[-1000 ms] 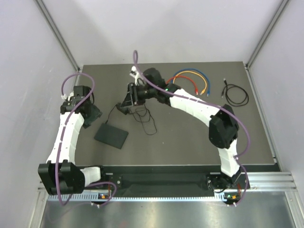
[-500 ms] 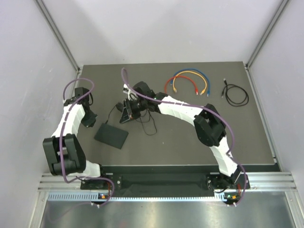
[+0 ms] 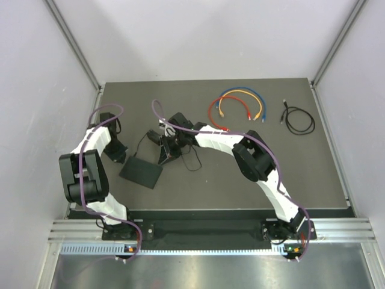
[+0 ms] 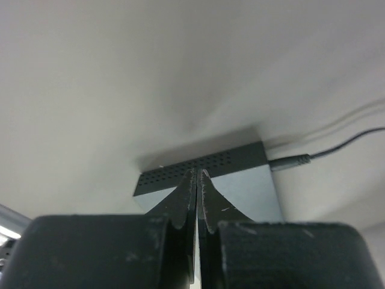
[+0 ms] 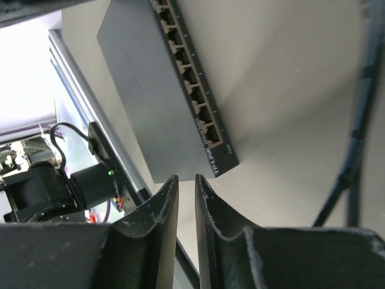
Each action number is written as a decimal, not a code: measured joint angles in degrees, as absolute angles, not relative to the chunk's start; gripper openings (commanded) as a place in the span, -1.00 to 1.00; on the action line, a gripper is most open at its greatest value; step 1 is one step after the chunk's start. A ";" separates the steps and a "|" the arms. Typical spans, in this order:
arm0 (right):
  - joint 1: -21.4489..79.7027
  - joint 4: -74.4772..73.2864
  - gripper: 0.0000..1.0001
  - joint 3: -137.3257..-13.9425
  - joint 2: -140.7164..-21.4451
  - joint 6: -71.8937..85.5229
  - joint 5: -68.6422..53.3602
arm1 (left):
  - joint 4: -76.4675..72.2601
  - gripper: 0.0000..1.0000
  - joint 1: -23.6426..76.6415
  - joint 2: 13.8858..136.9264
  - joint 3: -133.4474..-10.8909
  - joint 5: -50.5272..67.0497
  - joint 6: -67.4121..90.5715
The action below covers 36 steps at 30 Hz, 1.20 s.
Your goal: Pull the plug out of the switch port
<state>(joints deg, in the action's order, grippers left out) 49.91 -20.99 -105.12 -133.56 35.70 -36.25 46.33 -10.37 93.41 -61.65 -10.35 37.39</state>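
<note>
My left gripper (image 4: 197,175) is pressed fully shut with nothing in it. In the overhead view it sits just off the 10 o'clock corner of the switch (image 3: 141,173), so the switch lies at about 4 o'clock from it. The switch rests flat on the worktop (image 3: 252,180), with its long axis running roughly from 10 to 4 o'clock. From the left wrist I look straight at its vented end. The plug (image 4: 290,161) sticks out at the right-hand corner of that end, and its cord (image 4: 352,139) trails away toward 3 o'clock in that view. My right gripper (image 5: 186,178) hovers at about 1 o'clock of the switch, its jaws parted by only a narrow slit in which I can see nothing. It faces a row of ports that all look empty. I judge the left arm nearer the plug, but it would need to open and shift toward that corner. The pull would then run along the plug's own line, away from the switch.
</note>
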 measured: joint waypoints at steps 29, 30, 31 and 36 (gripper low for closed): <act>47.75 -20.14 -0.63 -104.97 -135.98 35.03 -35.03 | 44.91 -1.00 -8.78 84.16 -51.66 0.03 39.27; 47.75 -20.10 -0.63 -104.97 -135.98 35.00 -35.03 | 45.54 -0.97 -8.78 84.03 -52.25 -1.39 39.16; 47.75 -20.03 -0.63 -104.97 -136.00 35.00 -35.05 | 46.24 -0.95 -8.78 84.03 -53.28 -2.81 38.98; 47.77 -20.03 -0.63 -104.99 -136.20 35.03 -35.11 | 46.50 -1.00 -8.84 86.28 -62.48 -9.65 37.08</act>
